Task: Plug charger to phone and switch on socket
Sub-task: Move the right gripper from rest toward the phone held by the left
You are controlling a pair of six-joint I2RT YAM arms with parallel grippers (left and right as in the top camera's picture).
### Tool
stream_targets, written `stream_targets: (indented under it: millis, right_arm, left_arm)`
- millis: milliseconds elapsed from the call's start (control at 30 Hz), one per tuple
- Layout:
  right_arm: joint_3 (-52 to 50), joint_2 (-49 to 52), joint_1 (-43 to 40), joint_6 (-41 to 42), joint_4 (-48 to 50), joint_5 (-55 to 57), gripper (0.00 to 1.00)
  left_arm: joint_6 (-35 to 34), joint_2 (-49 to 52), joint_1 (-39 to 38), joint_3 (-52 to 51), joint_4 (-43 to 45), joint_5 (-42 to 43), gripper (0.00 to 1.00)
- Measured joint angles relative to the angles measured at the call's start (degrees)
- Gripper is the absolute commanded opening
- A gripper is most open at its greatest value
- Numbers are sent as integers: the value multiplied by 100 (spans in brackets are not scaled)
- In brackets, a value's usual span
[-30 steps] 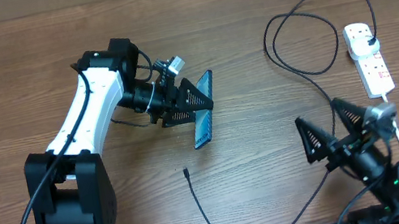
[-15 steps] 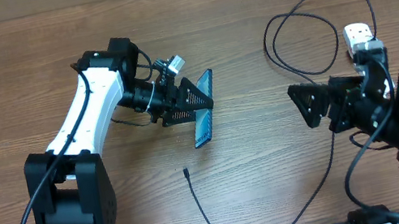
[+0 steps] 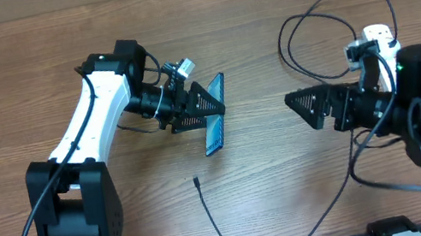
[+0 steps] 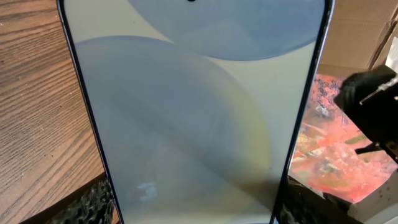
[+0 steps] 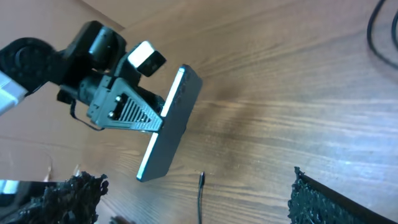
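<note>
Hovering above the desk (image 3: 29,72) with its jaws spread wide and nothing between them, the right tool (image 3: 303,109) is the free one, and the coming move looks to be its own: taking up the loose end of the charger (image 3: 211,219). In the right wrist view the connector tip (image 5: 202,178) lies flat on the wood just ahead of and below the fingertips, roughly centred between them, with its short straight length running along the tool's line of reach rather than across it; the jaws would likely close across the cable's width without much turning. Farther ahead on the same line, the left tool (image 3: 210,107) holds the phone (image 3: 215,139) clamped by its long sides, raised on edge and tilted, its long axis sloping down toward the connector tip, lower end near it but apart. The left tool sits closer to the tip, yet it is occupied. Behind the right tool, the socket (image 3: 373,34) lies at the cable's far end, mostly hidden by the arm, so its switch cannot be read.
</note>
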Motion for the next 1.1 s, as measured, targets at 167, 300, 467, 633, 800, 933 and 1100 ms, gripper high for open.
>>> stream_targets:
  millis: [167, 300, 467, 633, 800, 933, 1100]
  right_arm:
    - [0, 400, 0, 219, -85, -109, 100]
    - [0, 719, 0, 289, -101, -245, 100]
    - [0, 1093, 0, 317, -267, -319, 100]
    - [0, 1364, 2, 332, -378, -376, 100]
    - [0, 1379, 37, 330, -380, -396, 100]
    - [0, 1379, 170, 328, -378, -409, 100]
    - [0, 1379, 236, 330, -332, -417, 100]
  left_arm:
    - [0, 0, 0, 0, 0, 2, 61]
    - [0, 0, 0, 0, 0, 0, 61]
    - [0, 0, 0, 0, 0, 2, 61]
    - [0, 0, 0, 0, -63, 2, 61]
    - [0, 0, 0, 0, -85, 2, 61]
    - [0, 0, 0, 0, -85, 2, 61]
    - [0, 0, -2, 0, -85, 0, 61]
